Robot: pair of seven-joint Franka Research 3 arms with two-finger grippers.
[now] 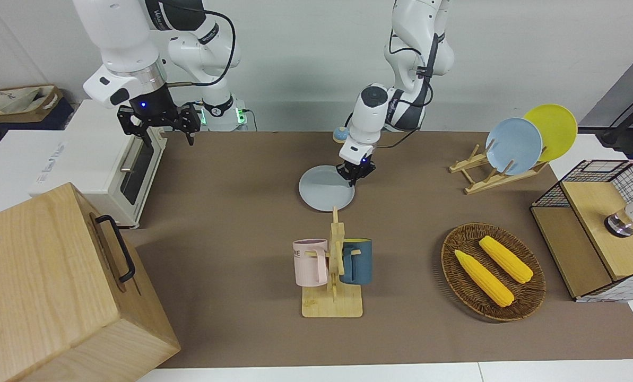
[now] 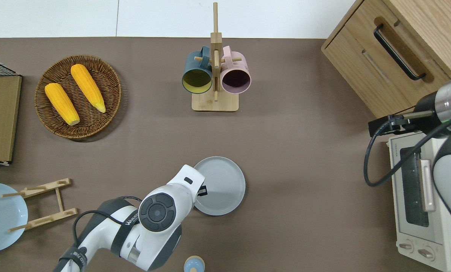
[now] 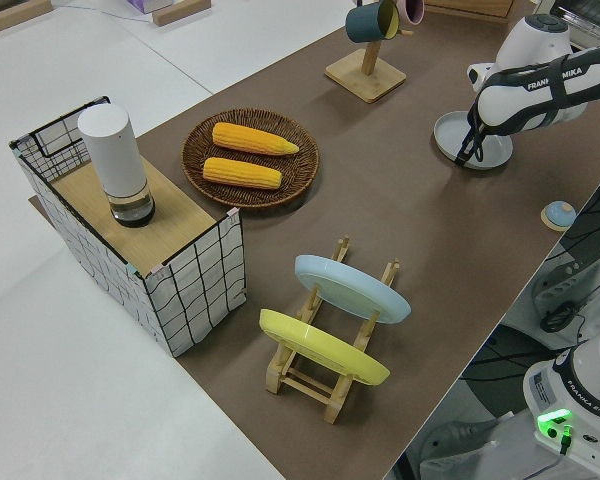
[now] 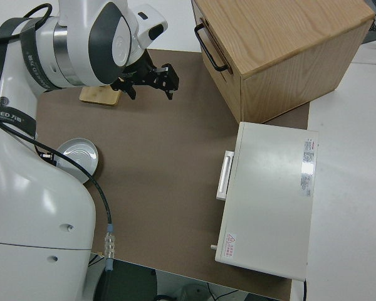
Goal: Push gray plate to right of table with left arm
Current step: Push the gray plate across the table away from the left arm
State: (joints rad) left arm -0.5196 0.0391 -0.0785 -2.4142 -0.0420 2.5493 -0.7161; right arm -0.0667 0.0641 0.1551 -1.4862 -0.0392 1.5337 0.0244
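Plate (image 2: 222, 185) sits mid-table (image 1: 231, 223) — nearer the robots than the mug rack (image 2: 214, 75). We've got left gripper (image 1: 355, 175) low at its rim, jaws shut — most of the push remains. Right arm parked.

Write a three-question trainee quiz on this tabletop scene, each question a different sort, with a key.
1. True or false: the left gripper is at the gray plate's edge toward the left arm's end of the table.
2. How many corn cobs lie in the wicker basket?
3. Which mug on the mug stand hangs toward the right arm's end? A) blue mug B) pink mug

Key: 1 true; 2 two; 3 B.
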